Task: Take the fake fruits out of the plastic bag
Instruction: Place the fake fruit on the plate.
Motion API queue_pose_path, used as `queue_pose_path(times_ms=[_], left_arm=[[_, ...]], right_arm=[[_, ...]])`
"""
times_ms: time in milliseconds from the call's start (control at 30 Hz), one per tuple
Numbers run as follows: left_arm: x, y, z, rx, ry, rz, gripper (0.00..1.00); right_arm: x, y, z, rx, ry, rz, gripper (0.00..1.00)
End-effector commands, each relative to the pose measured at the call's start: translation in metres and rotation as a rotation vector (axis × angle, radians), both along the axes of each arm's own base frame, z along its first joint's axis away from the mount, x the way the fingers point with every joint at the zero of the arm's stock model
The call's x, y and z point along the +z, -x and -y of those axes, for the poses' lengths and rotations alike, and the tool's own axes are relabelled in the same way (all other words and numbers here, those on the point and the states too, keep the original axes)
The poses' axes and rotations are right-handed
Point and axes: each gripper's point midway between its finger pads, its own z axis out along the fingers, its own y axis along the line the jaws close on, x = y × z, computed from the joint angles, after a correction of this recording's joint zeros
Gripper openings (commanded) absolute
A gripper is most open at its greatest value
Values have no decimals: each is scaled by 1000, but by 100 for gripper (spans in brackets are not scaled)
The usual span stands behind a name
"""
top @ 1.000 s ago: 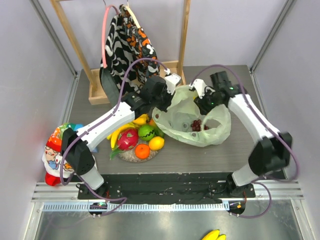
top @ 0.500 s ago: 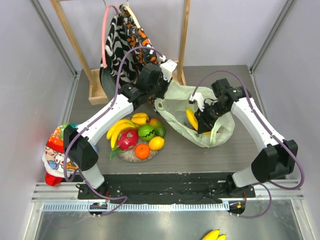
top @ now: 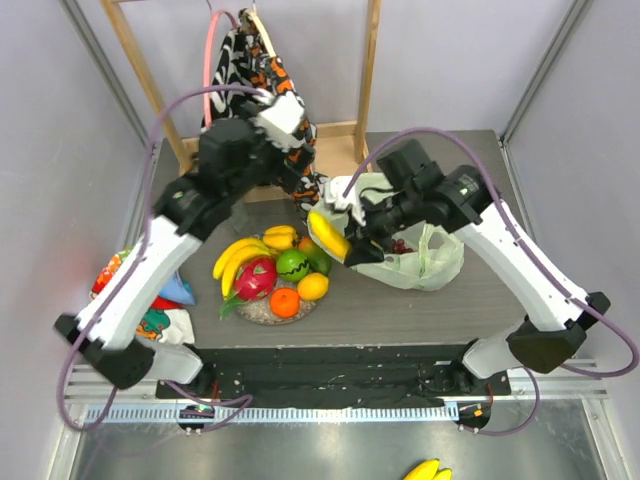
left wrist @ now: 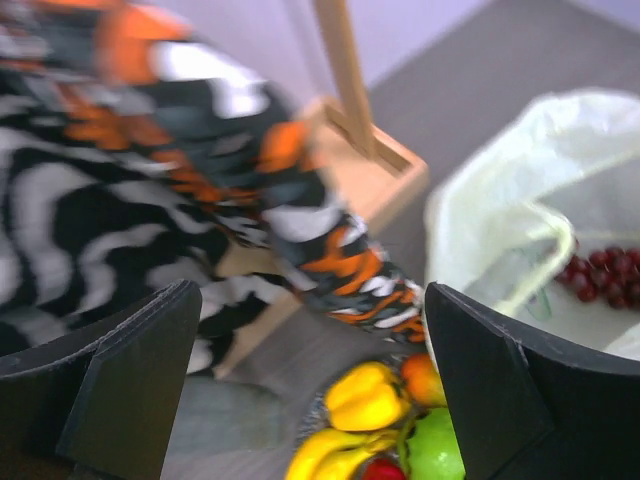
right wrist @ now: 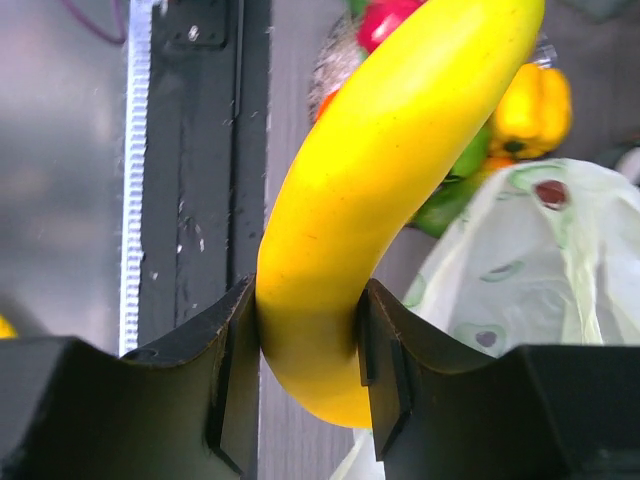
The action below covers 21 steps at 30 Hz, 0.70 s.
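My right gripper (top: pixel 340 243) (right wrist: pixel 305 360) is shut on a yellow banana (top: pixel 327 234) (right wrist: pixel 385 190), held in the air between the plastic bag (top: pixel 418 260) (right wrist: pixel 520 260) and the heap of fake fruits (top: pixel 275 272). The pale-green bag lies slumped on the table with purple grapes (top: pixel 400 246) (left wrist: pixel 600 275) inside. The heap has bananas, a pink dragon fruit, a small green watermelon (left wrist: pixel 435 450), an orange and a lemon. My left gripper (top: pixel 300 188) (left wrist: pixel 315 400) hangs open and empty, raised above the heap's far side, clear of the bag (left wrist: pixel 490 220).
A wooden rack (top: pixel 355 130) (left wrist: pixel 365 170) at the back carries a black-orange-white patterned cloth (top: pixel 255 75) (left wrist: pixel 180 170), close behind my left gripper. A colourful toy (top: pixel 140 310) sits at the table's left edge. A stray banana (top: pixel 425 470) lies below the table.
My left gripper let go of the bag's rim, opened wide and rose leftward. My right gripper drew the banana out of the bag and carried it left. The bag has slumped.
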Motion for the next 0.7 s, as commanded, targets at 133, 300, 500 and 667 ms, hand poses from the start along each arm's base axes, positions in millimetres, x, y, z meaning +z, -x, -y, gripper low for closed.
queue_pose_path(times_ms=[133,300,500,667], left_arm=[[67,49,-93,116,142,163,100],[76,79,-119,116,194,203,100],[64,88,-143,176,192,192,100],[50,83,-145,185,198,155,100]], right_arm=[[-45,13,-60,77,216,-30,39],[-81,-25,-123,-153,200,-145,38],[-92,-57,-174,-298,136,-243,39],[-121,-59,-190,-334,161,-331,40]])
